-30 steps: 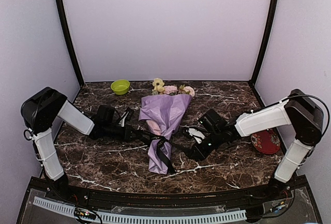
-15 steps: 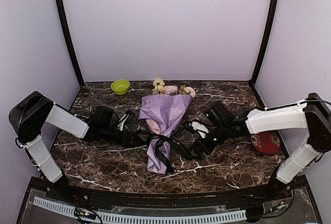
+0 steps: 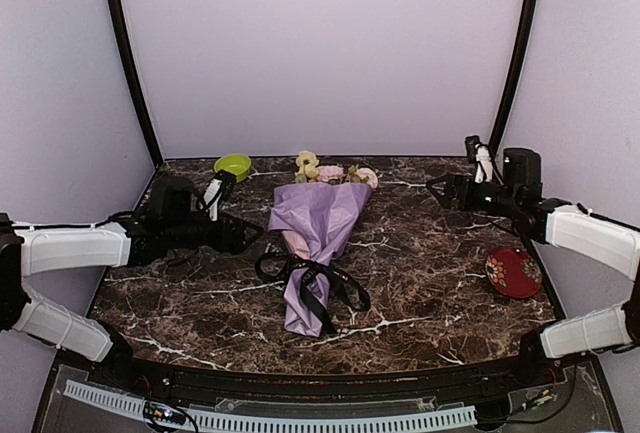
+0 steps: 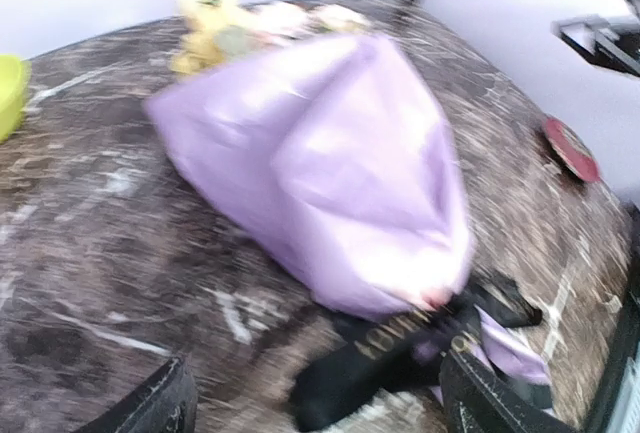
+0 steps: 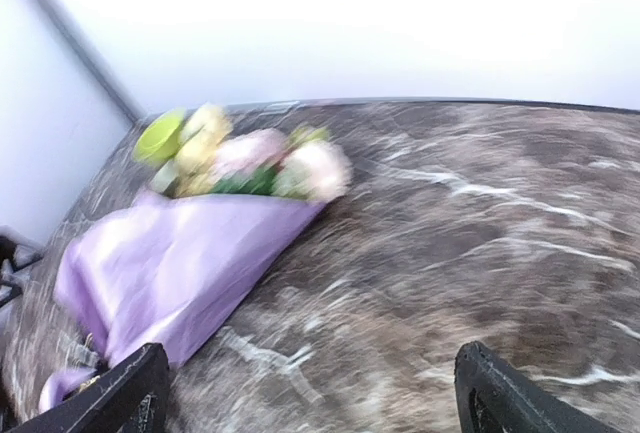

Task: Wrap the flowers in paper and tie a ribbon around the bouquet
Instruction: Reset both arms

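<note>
ribbon (image 3: 312, 273) binds bouquet (image 3: 320, 215); left tool (image 4: 315, 408), right tool (image 5: 320, 393) spread empty.

This is a robot test booth in a lab. Plain pale lilac walls (image 3: 320, 53) close it in on the left, far and right sides, joined by black corner posts (image 3: 130, 63) around a tabletop (image 3: 430, 283) with a dark brown marble pattern. The left arm (image 3: 75, 248) and right arm (image 3: 590, 233), both white and black, rise from the near edge above a slotted white cable duct (image 3: 270, 415). The things laid out look like staged props: the bouquet (image 3: 315, 243) mid-table, a green bowl (image 3: 233, 166) at the far left, and a red plate (image 3: 513, 273) on the right.
</note>
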You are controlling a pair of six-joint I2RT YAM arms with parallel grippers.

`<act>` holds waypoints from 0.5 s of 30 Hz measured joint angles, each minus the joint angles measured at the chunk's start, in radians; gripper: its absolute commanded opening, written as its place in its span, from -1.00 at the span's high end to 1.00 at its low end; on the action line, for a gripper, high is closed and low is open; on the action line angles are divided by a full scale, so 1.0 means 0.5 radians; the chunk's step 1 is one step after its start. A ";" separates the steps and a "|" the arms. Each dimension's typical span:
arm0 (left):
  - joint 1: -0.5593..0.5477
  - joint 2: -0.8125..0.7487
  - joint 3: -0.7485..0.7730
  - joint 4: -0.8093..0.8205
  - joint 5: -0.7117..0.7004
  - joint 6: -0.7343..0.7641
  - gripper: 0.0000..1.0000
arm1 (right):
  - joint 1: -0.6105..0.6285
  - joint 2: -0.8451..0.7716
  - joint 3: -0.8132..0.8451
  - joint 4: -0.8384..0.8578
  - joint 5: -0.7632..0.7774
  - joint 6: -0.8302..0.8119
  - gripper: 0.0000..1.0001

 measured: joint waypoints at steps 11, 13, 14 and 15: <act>0.370 0.136 0.204 -0.179 -0.634 -0.056 -0.76 | -0.616 -0.062 -0.307 0.399 0.271 0.233 -1.00; 0.374 0.089 0.130 -0.130 -0.758 -0.034 -0.76 | -0.647 -0.069 -0.367 0.459 0.301 0.239 -1.00; 0.377 0.062 0.084 -0.098 -0.808 -0.020 -0.76 | -0.657 -0.077 -0.401 0.487 0.314 0.239 -1.00; 0.381 0.037 0.043 -0.082 -0.855 -0.011 -0.76 | -0.663 -0.086 -0.429 0.506 0.328 0.239 -1.00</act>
